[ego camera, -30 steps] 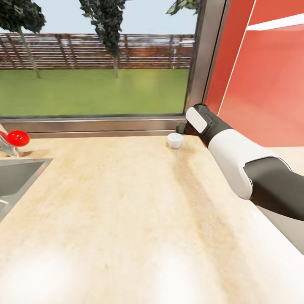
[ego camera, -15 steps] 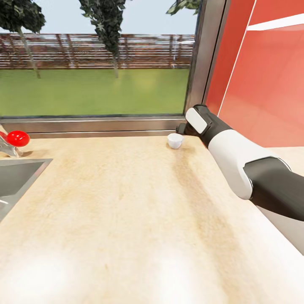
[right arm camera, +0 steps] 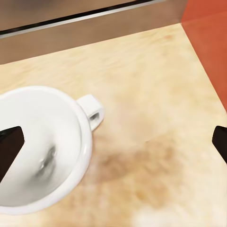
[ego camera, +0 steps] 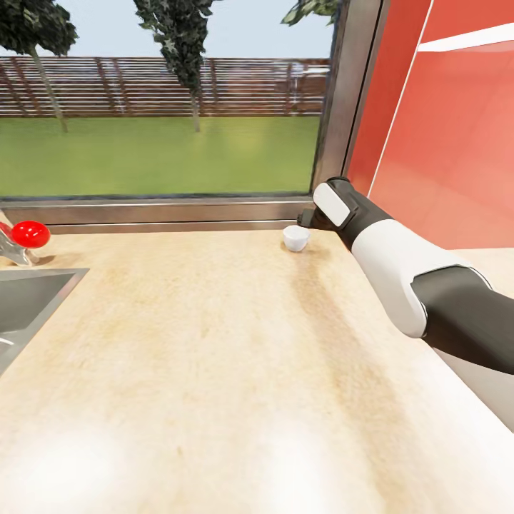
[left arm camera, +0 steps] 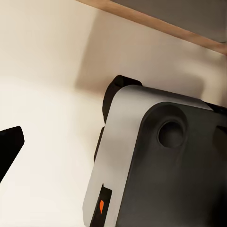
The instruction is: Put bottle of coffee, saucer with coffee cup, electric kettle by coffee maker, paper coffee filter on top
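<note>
Setting: home kitchen, simulator render. Evidence: long light wood-grain bench point(ego camera: 214, 357) w/ steel sink basin point(ego camera: 28, 303) set in at left; tap w/ red knob point(ego camera: 30, 233) just behind sink. Wide window point(ego camera: 164, 107) w/ metal frame along back of bench, looking onto lawn, trees, slatted wooden fence. Glossy red wall panels point(ego camera: 442, 128) at right. Small white cup point(ego camera: 295, 238) w/ tiny handle standing on bench near window corner.
</note>
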Tool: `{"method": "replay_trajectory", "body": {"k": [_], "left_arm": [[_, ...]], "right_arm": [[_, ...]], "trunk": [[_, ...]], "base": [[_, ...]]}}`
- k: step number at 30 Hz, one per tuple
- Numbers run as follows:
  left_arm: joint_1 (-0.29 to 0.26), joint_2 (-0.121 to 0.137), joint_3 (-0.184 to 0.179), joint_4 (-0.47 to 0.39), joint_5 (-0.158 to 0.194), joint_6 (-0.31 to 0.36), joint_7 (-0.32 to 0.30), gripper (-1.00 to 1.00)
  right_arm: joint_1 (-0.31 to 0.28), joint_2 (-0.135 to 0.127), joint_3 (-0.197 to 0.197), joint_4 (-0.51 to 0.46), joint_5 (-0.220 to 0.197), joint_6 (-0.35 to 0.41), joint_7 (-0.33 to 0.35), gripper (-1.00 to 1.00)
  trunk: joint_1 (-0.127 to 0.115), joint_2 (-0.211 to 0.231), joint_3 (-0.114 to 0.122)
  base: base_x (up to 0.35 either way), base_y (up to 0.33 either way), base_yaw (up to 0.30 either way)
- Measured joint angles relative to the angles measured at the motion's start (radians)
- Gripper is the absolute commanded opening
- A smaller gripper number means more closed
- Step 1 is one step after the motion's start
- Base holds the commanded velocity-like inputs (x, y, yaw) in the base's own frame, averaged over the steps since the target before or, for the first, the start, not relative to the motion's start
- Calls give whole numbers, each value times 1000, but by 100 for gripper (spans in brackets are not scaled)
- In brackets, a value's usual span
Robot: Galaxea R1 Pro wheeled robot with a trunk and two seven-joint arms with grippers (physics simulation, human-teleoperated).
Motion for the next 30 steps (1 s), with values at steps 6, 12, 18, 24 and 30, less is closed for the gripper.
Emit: {"method": "replay_trajectory", "body": {"k": [6,12,18,24,30], "left_arm": [[0,0,0,0,0,0,0,100],[0,0,0,0,0,0,0,100],[0,0,0,0,0,0,0,100],[0,0,0,0,0,0,0,100],[0,0,0,0,0,0,0,100]], "right_arm": [[0,0,0,2,0,0,-1,100],[1,0,0,4,0,0,0,100],[1,0,0,5,0,0,0,100],[2,0,0,5,0,0,1,100],[2,0,0,5,0,0,1,100]], "trunk": [[0,0,0],[0,0,0],[0,0,-2],[0,0,-10],[0,0,-18]], "base": [[0,0,0],[0,0,0],[0,0,0],[0,0,0],[0,0,0]]}}
